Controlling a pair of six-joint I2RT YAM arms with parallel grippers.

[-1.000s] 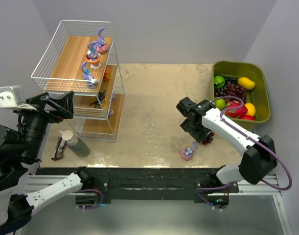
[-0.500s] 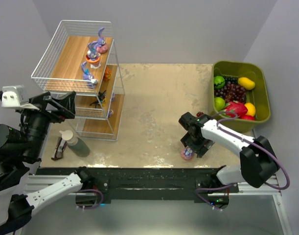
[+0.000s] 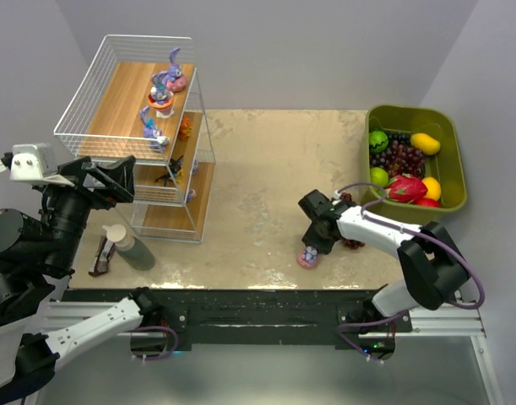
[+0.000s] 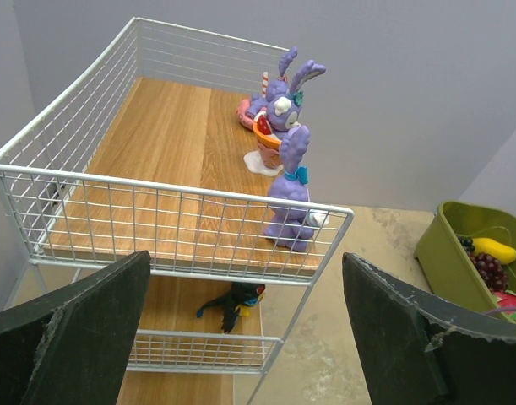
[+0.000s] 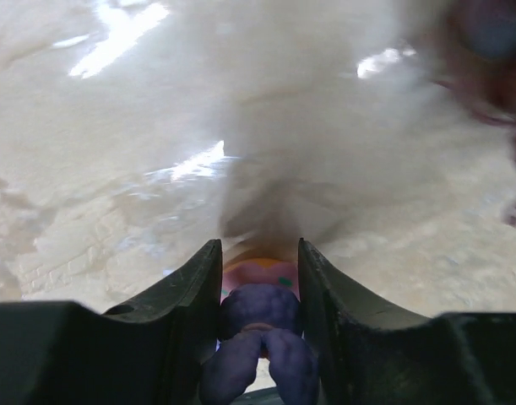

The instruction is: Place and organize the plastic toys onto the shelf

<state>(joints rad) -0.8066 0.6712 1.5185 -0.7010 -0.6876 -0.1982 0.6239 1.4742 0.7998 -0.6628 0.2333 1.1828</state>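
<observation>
A purple bunny toy on a pink round base point(image 3: 307, 258) point(image 5: 262, 312) stands on the table near its front edge. My right gripper point(image 3: 311, 250) point(image 5: 258, 249) reaches down over it, and both fingers press its sides. The shelf point(image 3: 127, 110) point(image 4: 173, 143) stands at the far left. Its top board carries three purple bunny toys point(image 3: 160, 91) point(image 4: 290, 190), one of them in an orange cup point(image 4: 270, 135). An orange toy point(image 3: 185, 128) and a black insect-like toy point(image 3: 173, 172) point(image 4: 232, 302) sit on lower tiers. My left gripper point(image 3: 110, 181) point(image 4: 245, 261) hovers wide open in front of the shelf, holding nothing.
An olive-green bin point(image 3: 454, 160) of colourful fruits stands at the right. A dark grape bunch point(image 3: 355, 241) lies beside my right arm. A green bottle with a white cap point(image 3: 127, 247) and a small dark object point(image 3: 100, 258) lie in front of the shelf.
My right gripper came down toward the front edge onto the bunny toy and closed on it. The toy has shifted slightly left. The left arm has barely moved.
</observation>
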